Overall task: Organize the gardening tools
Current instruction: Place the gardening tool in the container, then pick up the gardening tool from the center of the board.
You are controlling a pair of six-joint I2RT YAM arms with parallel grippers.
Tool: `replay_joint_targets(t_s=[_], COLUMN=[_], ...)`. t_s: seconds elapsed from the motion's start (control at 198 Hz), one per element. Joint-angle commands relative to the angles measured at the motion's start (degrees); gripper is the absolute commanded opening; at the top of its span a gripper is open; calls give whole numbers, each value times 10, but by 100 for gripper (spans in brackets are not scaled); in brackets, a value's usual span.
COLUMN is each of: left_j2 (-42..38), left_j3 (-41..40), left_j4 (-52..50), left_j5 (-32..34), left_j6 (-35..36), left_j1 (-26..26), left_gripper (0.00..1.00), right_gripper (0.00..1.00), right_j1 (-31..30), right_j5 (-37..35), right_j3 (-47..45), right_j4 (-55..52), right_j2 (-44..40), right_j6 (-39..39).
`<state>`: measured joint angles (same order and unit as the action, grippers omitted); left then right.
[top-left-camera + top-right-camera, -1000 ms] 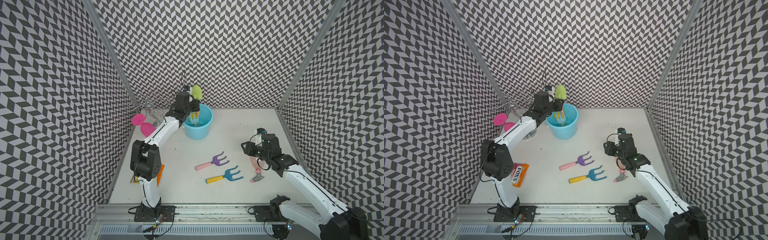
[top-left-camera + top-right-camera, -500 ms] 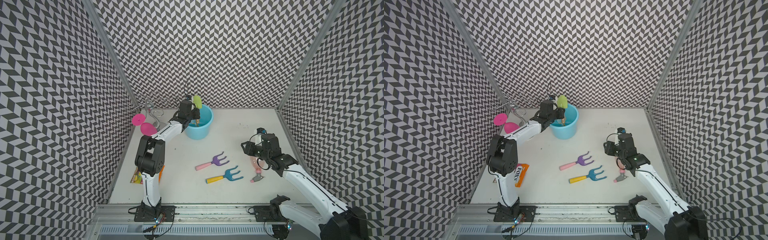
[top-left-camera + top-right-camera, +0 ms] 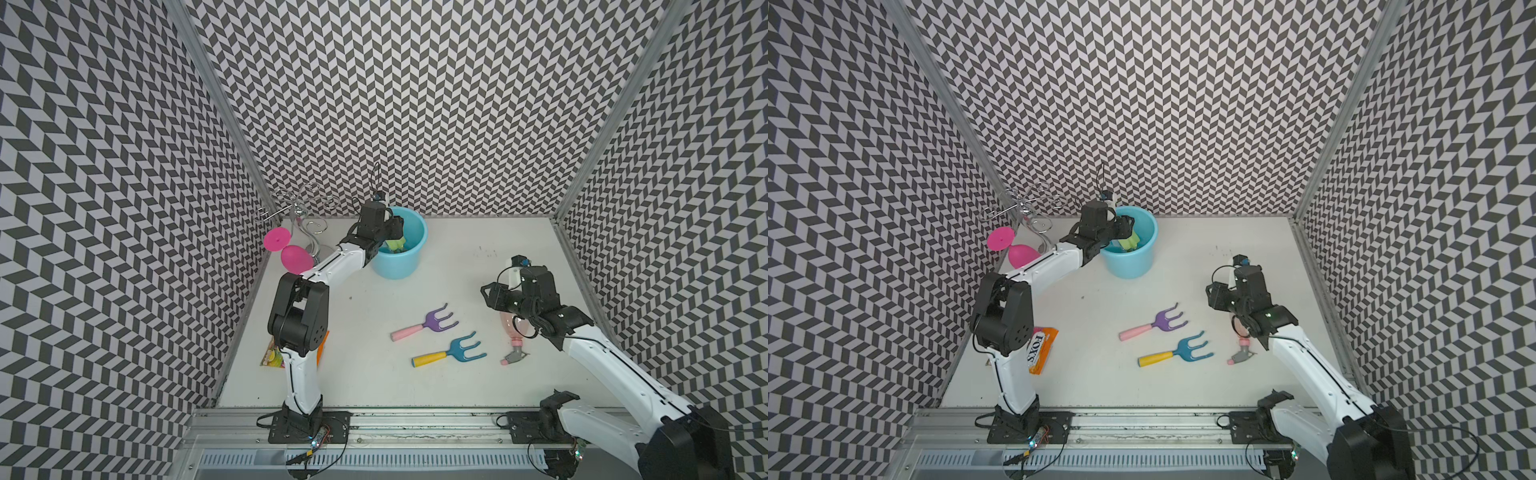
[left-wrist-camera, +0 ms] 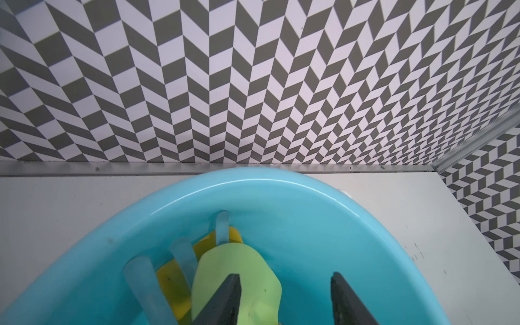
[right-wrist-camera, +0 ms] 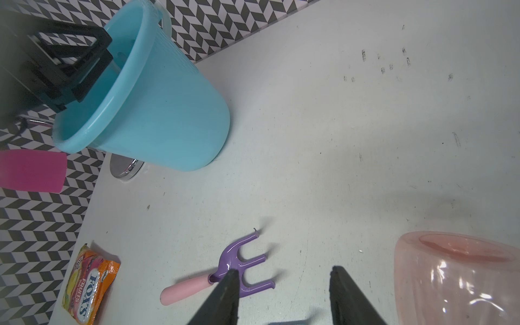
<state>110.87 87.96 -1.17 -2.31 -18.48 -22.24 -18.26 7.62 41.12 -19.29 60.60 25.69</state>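
The blue bucket (image 3: 399,259) stands at the far end of the table (image 3: 490,266), holding the green trowel (image 4: 225,261), yellow scoop (image 4: 171,284) and pale-blue fork (image 4: 146,284). Our left gripper (image 4: 284,275) hangs in its mouth with jaws spread, gripping nothing. Our right gripper (image 5: 284,269), jaws parted and empty, hovers beside the pink spray bottle (image 5: 455,281) lying on its side, and we see the purple fork (image 3: 432,324) and blue fork (image 3: 461,347) flat mid-table.

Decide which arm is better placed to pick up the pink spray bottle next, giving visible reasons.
Right. The right tool, open and empty, hangs beside the spray bottle; the left tool is far off over the blue bucket.
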Motion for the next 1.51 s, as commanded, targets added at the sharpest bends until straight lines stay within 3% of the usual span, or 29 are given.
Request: replay_joint_targets(t_s=[0.0,0.319,0.405,0.683,1.007,1.508], left_j2=[-56,-157,-190,-258,-231,-137], left_j3=[24,-52,-98,-219,-300,-282], left_j4=[-17,-104,-114,-168,-238,-267], left_j5=[-5,-50,-77,-130,-86,7], left_j6=[30,73,69,68,71,72], left_j1=[-19,-97,-112,-169,-218,-249], left_gripper=[58,69,76,79,78,75], right_gripper=[54,59,74,76,74,73], right_j1=[-4,-4,-4,-3,-3,-4], right_j5=[9,40,45,54,62,59], right_j3=[15,12,15,25,5,-10], right_j4=[22,33,29,34,42,39], right_j2=[-1,14,26,44,39,32], right_j6=[-6,-5,1,3,7,1])
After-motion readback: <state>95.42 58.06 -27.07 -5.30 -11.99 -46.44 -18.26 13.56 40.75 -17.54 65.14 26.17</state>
